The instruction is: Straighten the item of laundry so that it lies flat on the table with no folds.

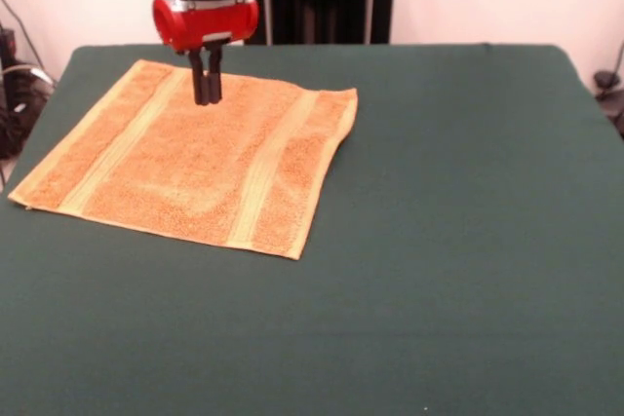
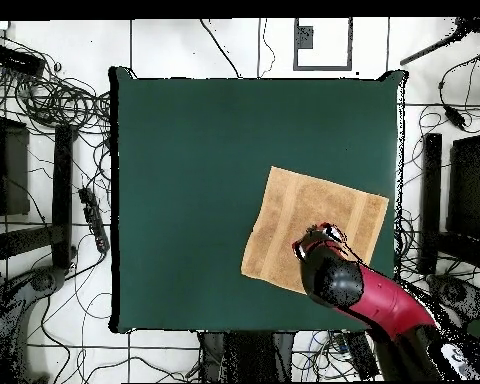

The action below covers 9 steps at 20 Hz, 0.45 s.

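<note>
The small square orange-tan terry towel (image 1: 200, 170) with two paler woven bands lies spread near one corner of the dark green felt-topped desk (image 1: 458, 241), and looks flat, with no fold I can spot. The red and black gripper (image 1: 206, 96) hangs over its middle, fingers (image 1: 199, 80) pressed together on nothing. I'd call the straightening about finished (perhaps one faint ripple); next it should simply lift clear.
</note>
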{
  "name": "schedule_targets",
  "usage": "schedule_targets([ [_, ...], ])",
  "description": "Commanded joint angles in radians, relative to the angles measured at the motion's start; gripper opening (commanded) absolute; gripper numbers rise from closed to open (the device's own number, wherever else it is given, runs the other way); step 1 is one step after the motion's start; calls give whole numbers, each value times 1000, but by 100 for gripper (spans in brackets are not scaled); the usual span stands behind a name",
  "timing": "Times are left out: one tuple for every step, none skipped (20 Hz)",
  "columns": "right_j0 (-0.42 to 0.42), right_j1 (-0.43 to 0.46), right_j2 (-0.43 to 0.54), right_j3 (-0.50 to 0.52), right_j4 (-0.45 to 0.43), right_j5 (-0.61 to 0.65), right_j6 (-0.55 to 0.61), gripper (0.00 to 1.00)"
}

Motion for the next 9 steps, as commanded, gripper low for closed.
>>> schedule_targets([
  [-42,96,143,93,26,-86,337,0],
  [-53,103,151,97,25,-97,340,0],
  [-55,112,154,93,26,-107,343,0],
  [-55,117,153,92,24,-114,342,0],
  [-47,123,145,85,25,-121,343,0],
  [-43,124,140,83,27,-120,339,0],
  [-33,123,132,78,32,-118,338,0],
  [-28,124,125,76,34,-117,336,0],
  [-17,127,113,68,37,-112,330,0],
])
